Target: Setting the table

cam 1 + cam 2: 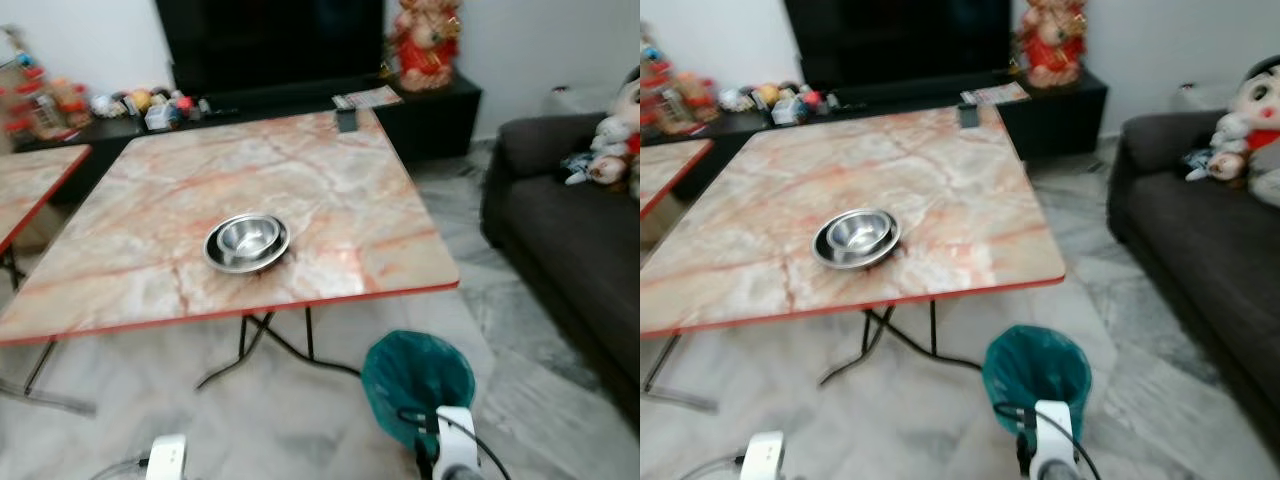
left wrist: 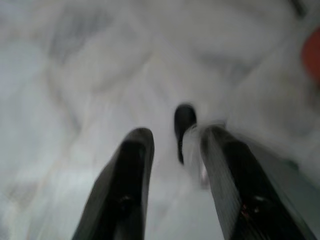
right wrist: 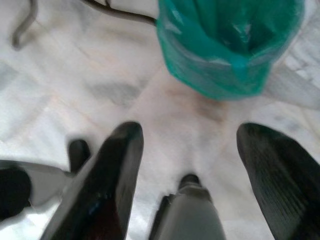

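Round steel bowls point(image 1: 247, 241), nested near front edge of marble-patterned folding table point(image 1: 330, 180); left gripper point(image 2: 172, 175) and right gripper point(image 3: 187, 170) released, empty, low over floor; best to close in squarely before reaching

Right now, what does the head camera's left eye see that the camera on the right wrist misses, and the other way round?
The left eye view takes in the marble-patterned table with nested steel bowls on it, a dark sofa with soft toys, and a black TV cabinet behind.

The right wrist view looks down along the right gripper, its two black fingers spread apart and holding nothing, above pale marble floor.

Both show the green-lined waste bin and the table's bent metal leg on that floor.
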